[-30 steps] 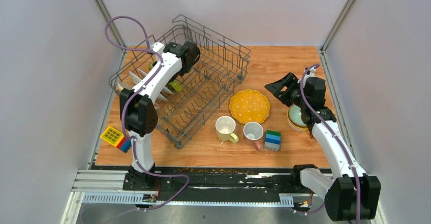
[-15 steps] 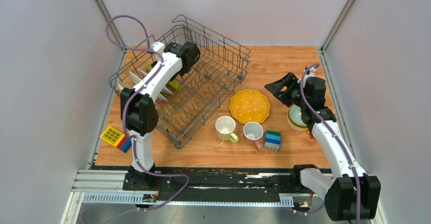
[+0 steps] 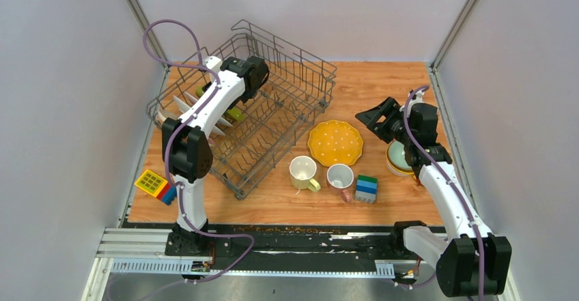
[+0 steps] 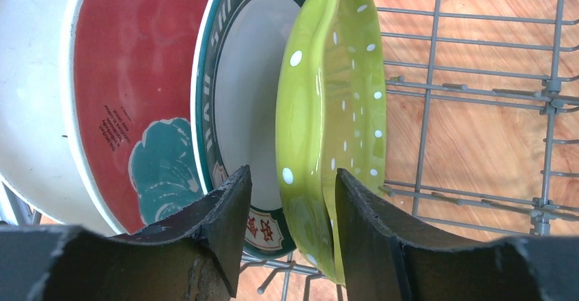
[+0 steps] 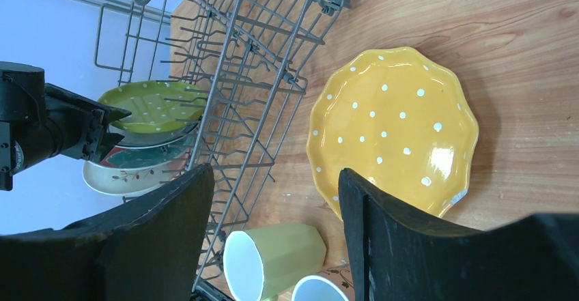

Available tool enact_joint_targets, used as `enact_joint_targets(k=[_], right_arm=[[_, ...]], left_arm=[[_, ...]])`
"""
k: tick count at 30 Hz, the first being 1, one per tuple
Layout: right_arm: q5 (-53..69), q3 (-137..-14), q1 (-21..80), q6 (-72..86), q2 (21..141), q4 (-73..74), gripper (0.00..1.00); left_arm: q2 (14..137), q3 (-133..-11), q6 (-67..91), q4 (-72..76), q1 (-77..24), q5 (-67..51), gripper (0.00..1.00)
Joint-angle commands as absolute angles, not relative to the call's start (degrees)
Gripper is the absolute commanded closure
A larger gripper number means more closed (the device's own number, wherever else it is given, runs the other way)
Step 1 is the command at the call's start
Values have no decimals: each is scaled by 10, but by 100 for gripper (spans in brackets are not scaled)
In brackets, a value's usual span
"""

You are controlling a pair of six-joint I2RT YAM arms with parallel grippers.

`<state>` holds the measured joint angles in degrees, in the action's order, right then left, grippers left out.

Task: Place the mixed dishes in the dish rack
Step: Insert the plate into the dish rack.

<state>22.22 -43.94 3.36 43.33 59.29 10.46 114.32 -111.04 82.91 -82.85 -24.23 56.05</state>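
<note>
The grey wire dish rack [image 3: 311, 76] stands at the back left. My left gripper [image 3: 234, 108] reaches down into it. In the left wrist view it [image 4: 293, 198] is open and straddles the rim of a green dotted plate [image 4: 334, 96] standing on edge beside a patterned-rim plate [image 4: 235, 96] and a red-and-white plate [image 4: 130, 89]. My right gripper [image 3: 369, 117] is open and empty above the table, by the scalloped yellow plate [image 3: 334, 142]. The pale yellow mug [image 3: 302, 173] and the white pink-handled mug [image 3: 340, 177] sit in front of that plate. Stacked bowls [image 3: 396, 158] lie partly under my right arm.
Stacked green-blue toy blocks [image 3: 366, 188] stand right of the white mug. A yellow, red and blue toy [image 3: 155, 183] lies at the table's front left. Grey walls close in both sides and the back. The right wrist view shows the rack [image 5: 239, 62], yellow plate [image 5: 396, 127] and yellow mug [image 5: 280, 256].
</note>
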Motion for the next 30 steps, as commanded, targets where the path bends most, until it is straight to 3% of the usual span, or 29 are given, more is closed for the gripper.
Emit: enact_joint_targets(k=[1,19,30], right_arm=[[229,-461,36,424,595,85,32],[247,-468,36,426,614,79,32],[249,-468,35,426,614,79,32]], left_arm=[[1114,-1126,825,-833,-239,580,42],[1100,-1128,790,-830,-239,590,22],[1095,-1125,787,-829,-239,591,20]])
